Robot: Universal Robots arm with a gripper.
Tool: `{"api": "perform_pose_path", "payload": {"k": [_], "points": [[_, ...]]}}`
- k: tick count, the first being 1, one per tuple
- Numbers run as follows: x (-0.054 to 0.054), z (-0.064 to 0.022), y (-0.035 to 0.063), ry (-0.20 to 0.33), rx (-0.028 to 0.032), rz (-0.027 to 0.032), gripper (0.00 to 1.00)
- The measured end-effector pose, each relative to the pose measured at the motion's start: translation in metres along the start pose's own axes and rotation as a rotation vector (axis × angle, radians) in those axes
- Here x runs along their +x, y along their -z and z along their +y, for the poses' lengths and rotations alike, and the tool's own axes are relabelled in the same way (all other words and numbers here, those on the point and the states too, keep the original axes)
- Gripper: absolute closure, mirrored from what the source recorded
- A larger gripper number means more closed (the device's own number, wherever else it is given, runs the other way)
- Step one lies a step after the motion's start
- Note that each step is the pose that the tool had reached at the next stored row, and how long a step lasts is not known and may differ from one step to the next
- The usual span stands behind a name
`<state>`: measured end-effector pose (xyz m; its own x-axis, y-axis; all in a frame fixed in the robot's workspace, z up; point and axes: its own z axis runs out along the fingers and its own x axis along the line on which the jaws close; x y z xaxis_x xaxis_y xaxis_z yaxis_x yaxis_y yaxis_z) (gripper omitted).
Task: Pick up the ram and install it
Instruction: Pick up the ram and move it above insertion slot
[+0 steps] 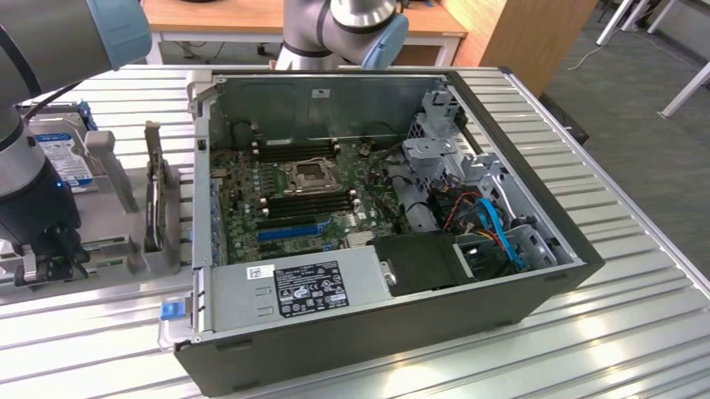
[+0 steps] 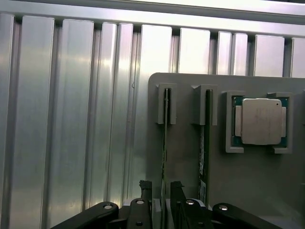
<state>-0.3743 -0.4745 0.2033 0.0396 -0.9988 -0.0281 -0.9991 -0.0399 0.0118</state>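
The ram [image 2: 165, 143] is a thin green stick standing on edge in a slot of a grey holder [image 2: 183, 162]. A second stick [image 2: 206, 143] stands in the slot beside it. My gripper [image 2: 161, 190] is open, with one black finger [image 2: 146, 189] on each side of the first stick's near end and a gap to both. In the exterior view the gripper [image 1: 45, 264] hangs low over the holder [image 1: 111, 249], at that view's left. The motherboard [image 1: 288, 199] lies inside the open computer case [image 1: 388, 332], its long black memory slots [image 1: 311, 198] flanking the processor socket [image 1: 305, 176].
A processor chip [image 2: 260, 121] sits in a pocket of the holder past the sticks. A hard drive [image 1: 61, 158] with a blue label and an upright expansion card [image 1: 155, 199] stand on the holder's side. Ribbed metal tabletop [image 1: 621, 332] surrounds the case.
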Motion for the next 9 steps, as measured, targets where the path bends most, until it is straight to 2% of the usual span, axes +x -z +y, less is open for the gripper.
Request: {"api": "perform_pose_path", "payload": {"k": [9], "points": [[-0.002,-0.0001,-0.0003,0.0,-0.0002,0.0001,0.71]]}}
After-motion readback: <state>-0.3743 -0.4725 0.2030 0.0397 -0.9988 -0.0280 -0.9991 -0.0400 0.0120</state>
